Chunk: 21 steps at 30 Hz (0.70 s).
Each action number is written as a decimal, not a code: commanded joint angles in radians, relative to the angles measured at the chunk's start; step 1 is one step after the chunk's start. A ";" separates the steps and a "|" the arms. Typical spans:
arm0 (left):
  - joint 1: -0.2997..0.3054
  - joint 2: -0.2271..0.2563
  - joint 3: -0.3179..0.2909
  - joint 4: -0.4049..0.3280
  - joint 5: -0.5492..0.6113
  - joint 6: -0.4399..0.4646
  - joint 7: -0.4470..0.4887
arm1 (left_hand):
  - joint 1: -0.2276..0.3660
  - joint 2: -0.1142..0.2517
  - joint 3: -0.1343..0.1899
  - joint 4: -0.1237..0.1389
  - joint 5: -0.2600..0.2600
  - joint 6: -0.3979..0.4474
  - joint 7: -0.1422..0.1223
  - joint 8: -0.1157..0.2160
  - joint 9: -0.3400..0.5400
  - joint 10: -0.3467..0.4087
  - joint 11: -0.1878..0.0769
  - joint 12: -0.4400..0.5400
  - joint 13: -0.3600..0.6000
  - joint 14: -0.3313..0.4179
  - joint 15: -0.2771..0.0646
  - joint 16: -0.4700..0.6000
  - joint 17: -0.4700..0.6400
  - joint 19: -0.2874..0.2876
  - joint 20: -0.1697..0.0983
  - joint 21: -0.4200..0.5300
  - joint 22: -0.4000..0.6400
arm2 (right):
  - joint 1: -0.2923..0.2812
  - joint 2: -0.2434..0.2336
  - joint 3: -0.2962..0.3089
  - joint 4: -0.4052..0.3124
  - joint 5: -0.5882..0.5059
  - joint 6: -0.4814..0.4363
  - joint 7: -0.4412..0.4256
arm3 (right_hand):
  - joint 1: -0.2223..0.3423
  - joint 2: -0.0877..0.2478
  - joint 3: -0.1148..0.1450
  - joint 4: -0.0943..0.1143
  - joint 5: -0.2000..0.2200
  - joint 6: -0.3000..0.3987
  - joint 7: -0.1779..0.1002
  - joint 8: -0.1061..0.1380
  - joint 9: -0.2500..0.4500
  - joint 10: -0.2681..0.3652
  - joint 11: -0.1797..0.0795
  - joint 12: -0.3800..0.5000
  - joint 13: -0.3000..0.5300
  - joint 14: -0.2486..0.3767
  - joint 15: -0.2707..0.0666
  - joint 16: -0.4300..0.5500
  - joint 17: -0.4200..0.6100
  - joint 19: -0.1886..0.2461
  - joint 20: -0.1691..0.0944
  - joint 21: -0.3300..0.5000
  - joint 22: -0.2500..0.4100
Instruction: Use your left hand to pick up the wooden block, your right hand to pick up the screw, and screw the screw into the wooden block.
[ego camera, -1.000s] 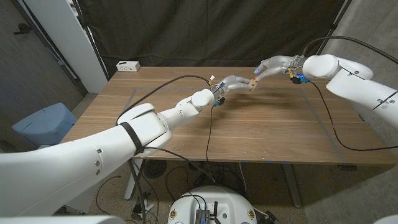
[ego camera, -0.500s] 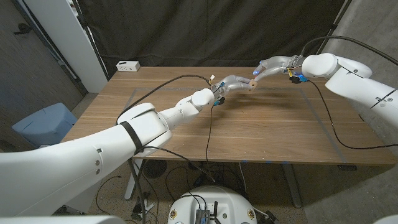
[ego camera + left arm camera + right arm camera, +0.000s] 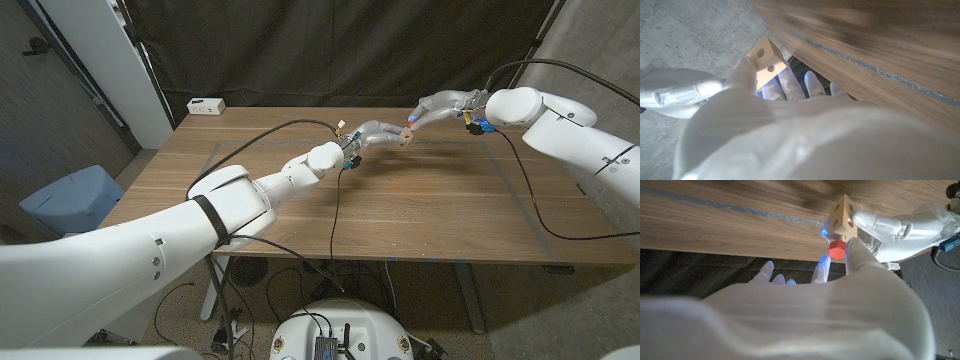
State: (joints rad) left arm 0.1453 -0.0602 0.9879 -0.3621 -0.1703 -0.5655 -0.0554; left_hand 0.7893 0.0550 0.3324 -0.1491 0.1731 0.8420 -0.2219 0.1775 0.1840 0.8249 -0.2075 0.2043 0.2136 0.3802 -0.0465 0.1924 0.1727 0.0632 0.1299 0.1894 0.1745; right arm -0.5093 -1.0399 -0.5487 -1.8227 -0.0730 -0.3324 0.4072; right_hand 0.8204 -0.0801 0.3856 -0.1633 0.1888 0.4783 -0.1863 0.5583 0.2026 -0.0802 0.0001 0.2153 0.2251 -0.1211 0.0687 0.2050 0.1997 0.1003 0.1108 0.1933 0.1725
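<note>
A: Where is the wooden block point(image 3: 405, 137) seen?
B: In the upper middle of the head view, raised above the desk point(image 3: 420, 210). It is gripped by the left hand point(image 3: 378, 134), whose fingers are closed round it. In the left wrist view the block point(image 3: 766, 56) is seen at the upper left of centre, with two round holes in its faces, above the fingers point(image 3: 790, 85) of that hand point(image 3: 775, 95).

A: And the screw?
B: A red screw point(image 3: 837, 249) is shown in the right wrist view, right of centre near the top, set against the underside of the block point(image 3: 842, 216). It is pinched by the right hand point(image 3: 840, 272); the other fingers point(image 3: 766, 272) are spread. In the head view the right hand point(image 3: 437, 106) is met with the left at the block.

A: What else is noted?
B: A small white box point(image 3: 206, 105) is seen at the desk's far left corner, and a blue bin point(image 3: 68, 198) at the left edge of the picture.
</note>
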 commanded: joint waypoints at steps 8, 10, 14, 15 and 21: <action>0.005 0.008 -0.003 -0.001 0.005 -0.020 -0.003 | -0.004 0.004 0.010 0.000 0.007 0.017 -0.003 0.013 0.003 0.006 -0.002 0.004 0.004 0.006 -0.076 0.002 0.002 0.001 -0.001 0.007 0.002 | -0.011 0.007 -0.001 0.006 -0.007 -0.007 -0.029 | 0.025 0.003 0.011 0.000 0.003 0.061 0.008 0.024 0.005 0.025 -0.012 0.009 0.000 0.023 -0.009 0.013 0.001 0.021 -0.004 0.012 0.003; 0.006 0.007 -0.004 -0.001 0.004 -0.019 -0.005 | -0.004 0.004 0.010 0.000 0.007 0.017 -0.003 0.013 0.003 0.006 -0.002 0.004 0.003 0.006 -0.077 0.002 0.002 0.001 -0.001 0.007 0.002 | -0.013 0.008 0.001 0.005 -0.005 -0.008 -0.033 | 0.025 0.003 0.011 0.000 0.003 0.066 0.008 0.026 0.005 0.029 -0.013 0.010 0.000 0.025 -0.009 0.013 0.001 0.022 -0.005 0.012 0.003; 0.005 0.007 -0.004 -0.001 0.005 -0.015 -0.004 | -0.004 0.004 0.010 -0.001 0.007 0.017 -0.003 0.013 0.003 0.006 -0.002 0.004 0.003 0.007 -0.077 0.002 0.002 0.000 0.000 0.007 0.002 | -0.015 0.006 0.003 0.004 -0.005 -0.006 -0.036 | 0.027 0.004 0.011 0.001 0.002 0.086 0.012 0.034 0.006 0.036 -0.015 0.011 0.000 0.028 -0.011 0.014 0.001 0.028 -0.007 0.013 0.003; 0.004 0.007 -0.003 -0.001 0.006 -0.014 -0.004 | -0.004 0.004 0.010 -0.001 0.007 0.017 -0.003 0.013 0.003 0.006 -0.002 0.004 0.003 0.007 -0.077 0.002 0.002 0.000 -0.001 0.007 0.002 | -0.015 0.005 0.002 0.002 -0.006 -0.009 -0.036 | 0.028 0.004 0.011 0.001 0.002 0.091 0.011 0.037 0.007 0.038 -0.017 0.012 0.000 0.029 -0.010 0.014 0.001 0.029 -0.007 0.013 0.003; 0.002 0.007 -0.002 0.000 0.004 -0.003 -0.006 | -0.004 0.005 0.010 -0.001 0.007 0.017 -0.003 0.013 0.003 0.006 -0.002 0.004 0.003 0.007 -0.077 0.002 0.002 0.001 -0.001 0.007 0.002 | -0.018 0.003 0.003 -0.002 -0.005 -0.015 -0.038 | 0.030 0.004 0.010 0.002 0.002 0.112 0.014 0.048 0.011 0.047 -0.017 0.013 -0.001 0.035 -0.012 0.016 0.001 0.033 -0.009 0.013 0.003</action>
State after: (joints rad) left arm 0.1491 -0.0543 0.9853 -0.3629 -0.1671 -0.5806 -0.0589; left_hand 0.7913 0.0529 0.3325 -0.1490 0.1712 0.8420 -0.2218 0.1776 0.1841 0.8249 -0.2075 0.2043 0.2138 0.3802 -0.0465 0.1924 0.1727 0.0631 0.1302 0.1894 0.1745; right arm -0.5223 -1.0351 -0.5474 -1.8186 -0.0777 -0.3407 0.3767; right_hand 0.8375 -0.0761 0.3901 -0.1607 0.1888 0.5754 -0.1732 0.5995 0.2096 -0.0391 -0.0161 0.2235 0.2230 -0.0927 0.0590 0.2147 0.1999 0.1217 0.1002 0.2011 0.1725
